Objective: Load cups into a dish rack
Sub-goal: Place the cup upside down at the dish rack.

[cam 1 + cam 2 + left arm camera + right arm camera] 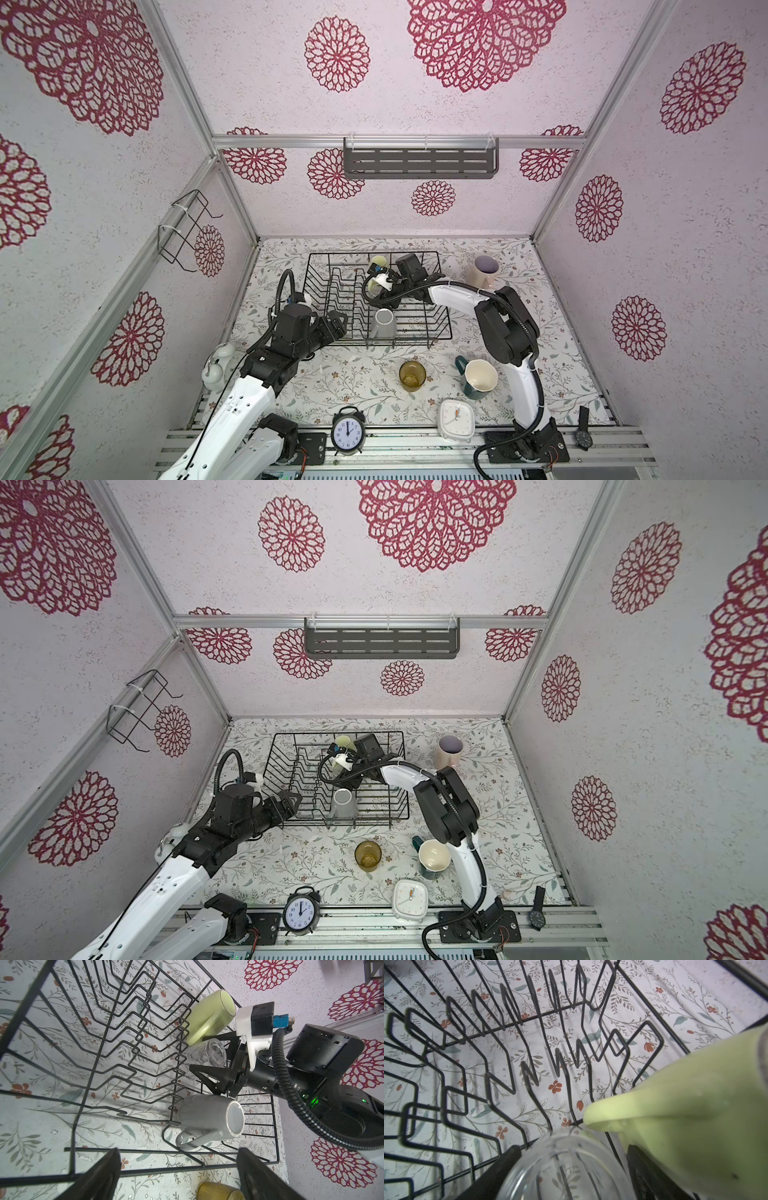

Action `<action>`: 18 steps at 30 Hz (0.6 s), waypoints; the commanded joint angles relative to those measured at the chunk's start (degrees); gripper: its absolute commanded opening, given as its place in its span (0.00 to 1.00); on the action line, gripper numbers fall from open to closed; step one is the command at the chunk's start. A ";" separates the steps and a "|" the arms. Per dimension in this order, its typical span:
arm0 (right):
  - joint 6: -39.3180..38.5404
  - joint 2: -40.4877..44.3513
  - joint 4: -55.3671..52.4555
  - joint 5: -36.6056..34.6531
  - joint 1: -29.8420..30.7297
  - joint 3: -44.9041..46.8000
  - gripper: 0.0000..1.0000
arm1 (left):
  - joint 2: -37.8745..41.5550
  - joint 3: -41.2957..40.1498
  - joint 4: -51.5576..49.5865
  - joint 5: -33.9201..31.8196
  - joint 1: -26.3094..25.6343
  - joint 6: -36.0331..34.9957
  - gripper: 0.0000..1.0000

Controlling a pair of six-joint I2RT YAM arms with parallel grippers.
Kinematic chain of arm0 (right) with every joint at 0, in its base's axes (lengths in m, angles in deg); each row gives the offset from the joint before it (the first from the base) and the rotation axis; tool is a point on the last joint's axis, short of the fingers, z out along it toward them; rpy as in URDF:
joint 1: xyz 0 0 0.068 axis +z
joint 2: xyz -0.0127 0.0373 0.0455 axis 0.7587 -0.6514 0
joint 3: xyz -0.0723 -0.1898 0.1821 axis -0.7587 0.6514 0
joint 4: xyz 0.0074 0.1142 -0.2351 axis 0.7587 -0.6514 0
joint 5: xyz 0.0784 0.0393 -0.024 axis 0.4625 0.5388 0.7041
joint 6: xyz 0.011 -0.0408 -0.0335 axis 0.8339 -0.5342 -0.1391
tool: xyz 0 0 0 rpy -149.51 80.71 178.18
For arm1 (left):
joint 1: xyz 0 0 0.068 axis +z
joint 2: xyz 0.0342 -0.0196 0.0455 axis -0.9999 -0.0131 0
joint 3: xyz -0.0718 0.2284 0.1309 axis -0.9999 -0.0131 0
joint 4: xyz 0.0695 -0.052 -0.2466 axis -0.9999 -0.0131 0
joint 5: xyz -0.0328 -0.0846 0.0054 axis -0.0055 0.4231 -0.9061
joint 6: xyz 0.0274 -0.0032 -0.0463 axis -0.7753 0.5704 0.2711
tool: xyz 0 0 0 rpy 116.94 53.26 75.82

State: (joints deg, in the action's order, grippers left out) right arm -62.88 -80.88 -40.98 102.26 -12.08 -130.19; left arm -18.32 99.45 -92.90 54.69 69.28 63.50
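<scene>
As right gripper [196,1052] is straddling clear glass [214,1053] side-on, jaws wide (pinching or clear, can't tell), glass is standing on end in dish rack [419,316] just beside yellow-green mug [207,1014]; left gripper [341,324] is hovering agape nr rack.

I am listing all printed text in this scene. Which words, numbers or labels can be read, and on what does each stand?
"IAO" and "V1.1", partly hidden: on the right arm's black wrist link.
Black alarm clock: dial numerals too small to read.
White clock, wristwatch: markings too small to read.
No other readable text.
</scene>
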 commanded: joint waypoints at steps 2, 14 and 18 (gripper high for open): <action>-0.05 2.56 -0.83 -0.57 -0.45 -0.18 0.83 | 0.17 -0.69 1.63 0.25 0.64 0.73 0.91; 3.76 5.22 0.13 1.17 -1.92 -0.10 0.84 | 0.19 -1.31 2.29 0.51 0.59 1.13 0.91; 4.89 5.69 -0.22 2.99 -2.69 -0.46 0.84 | 0.39 -1.31 2.31 0.48 0.67 1.13 0.91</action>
State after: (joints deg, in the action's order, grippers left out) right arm -59.82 -79.65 -41.74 103.20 -13.63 -130.16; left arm -18.32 98.62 -92.16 55.20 69.28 64.12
